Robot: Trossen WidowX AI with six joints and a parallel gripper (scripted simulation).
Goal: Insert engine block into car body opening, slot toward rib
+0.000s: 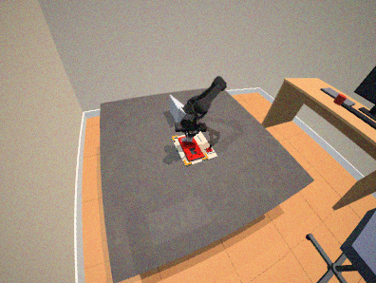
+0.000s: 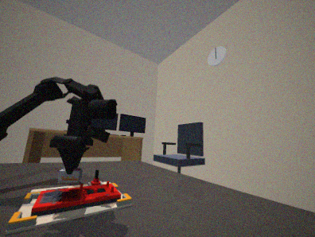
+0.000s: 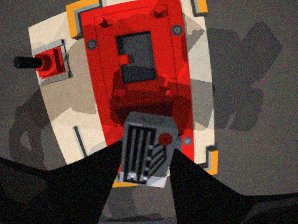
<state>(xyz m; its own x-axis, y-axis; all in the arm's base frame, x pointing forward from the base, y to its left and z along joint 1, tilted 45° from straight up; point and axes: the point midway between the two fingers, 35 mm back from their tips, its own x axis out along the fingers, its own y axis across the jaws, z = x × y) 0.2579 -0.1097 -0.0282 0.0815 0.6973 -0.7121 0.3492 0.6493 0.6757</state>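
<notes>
The grey engine block (image 2: pixel 64 176) (image 3: pixel 137 150), with black stripes and a red round spot on top, is between the fingers of my gripper (image 1: pixel 189 136) (image 2: pixel 70 172) (image 3: pixel 147 149). The gripper is shut on it and holds it above the red car body (image 1: pixel 186 148) (image 2: pixel 95 197) (image 3: pixel 167 57). In the wrist view the block is over the body's near part and slightly turned. The dark rectangular opening (image 3: pixel 142 70) lies farther up, with the red rib (image 3: pixel 124 59) on its left edge. The slot side cannot be told. The fingers hide the block's sides.
The body lies on a cream board (image 3: pixel 201 70) with orange corner brackets (image 3: pixel 74 20) (image 2: pixel 20 218). Left of the body in the wrist view, a red piece with a black peg (image 3: pixel 24 62) (image 2: pixel 96 175) stands up. A pale upright panel (image 1: pixel 176 107) stands behind the arm.
</notes>
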